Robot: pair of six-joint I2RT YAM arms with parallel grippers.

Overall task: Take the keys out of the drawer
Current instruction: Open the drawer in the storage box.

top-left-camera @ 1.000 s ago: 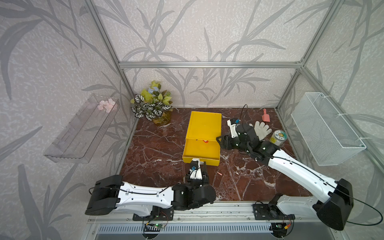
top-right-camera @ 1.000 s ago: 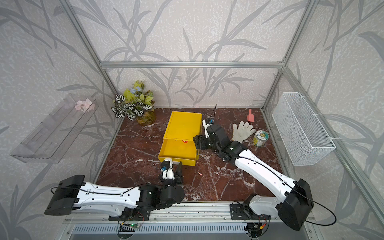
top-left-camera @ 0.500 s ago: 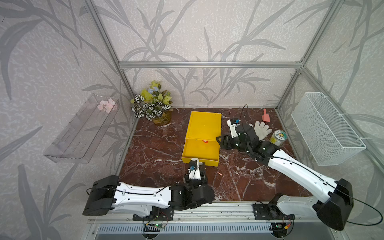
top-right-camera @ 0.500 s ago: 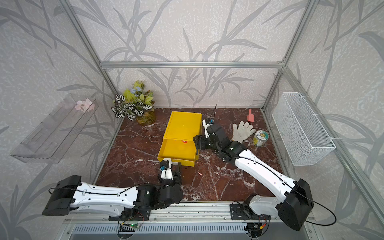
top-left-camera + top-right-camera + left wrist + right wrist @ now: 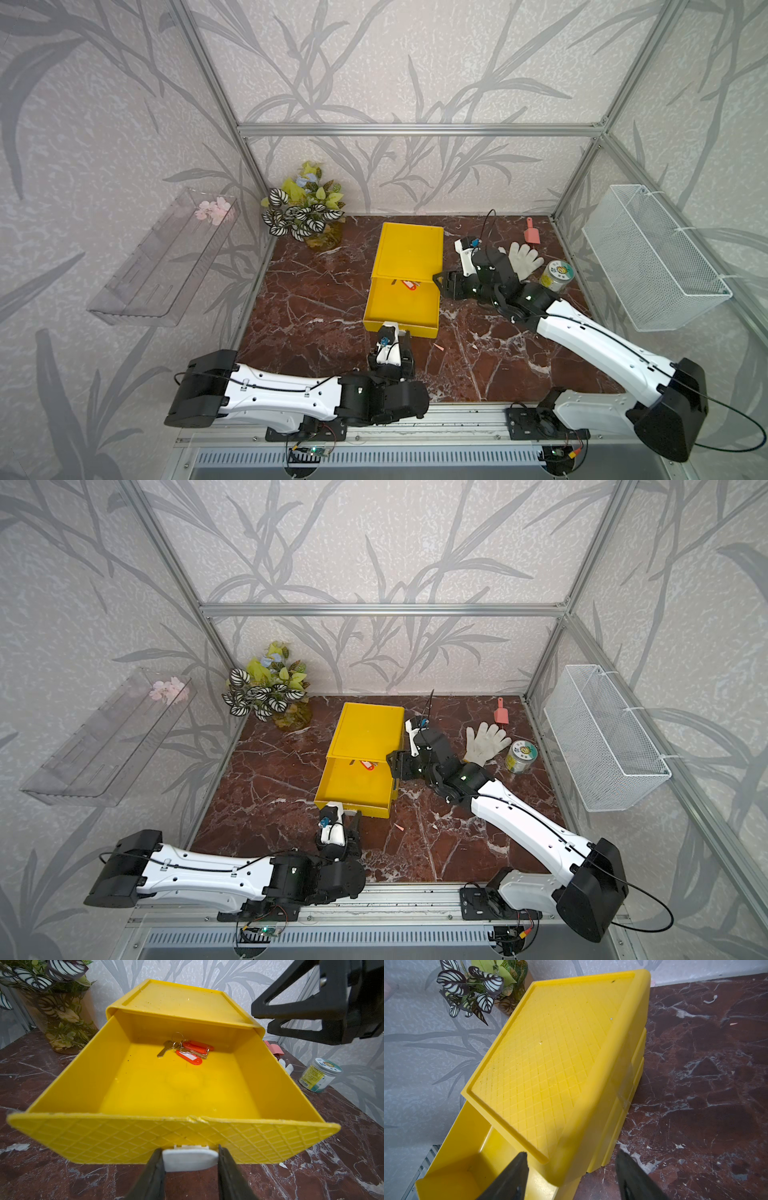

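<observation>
The yellow drawer (image 5: 399, 316) (image 5: 176, 1088) stands pulled out of its yellow case (image 5: 409, 249) (image 5: 550, 1053) toward the front. The keys (image 5: 409, 285) (image 5: 368, 764) (image 5: 187, 1050), silver with red tags, lie at the back of the drawer floor, next to the case opening. My left gripper (image 5: 394, 333) (image 5: 189, 1154) is shut on the white handle (image 5: 190, 1159) at the drawer's front, one finger against each end. My right gripper (image 5: 439, 284) (image 5: 572, 1154) is open, straddling the case's right front corner; nothing is gripped.
A potted plant (image 5: 307, 212) stands at the back left. Behind the right arm lie a white glove (image 5: 525, 257), a labelled jar (image 5: 557, 276) and a pink scoop (image 5: 531, 235). A wire basket (image 5: 652, 257) hangs right, a clear shelf (image 5: 162, 257) left. A pink scrap (image 5: 438, 345) lies by the drawer.
The left arm has drawn back slightly toward the front rail with its fingers on the handle. The right arm has not visibly moved; the keys have come forward with the drawer.
</observation>
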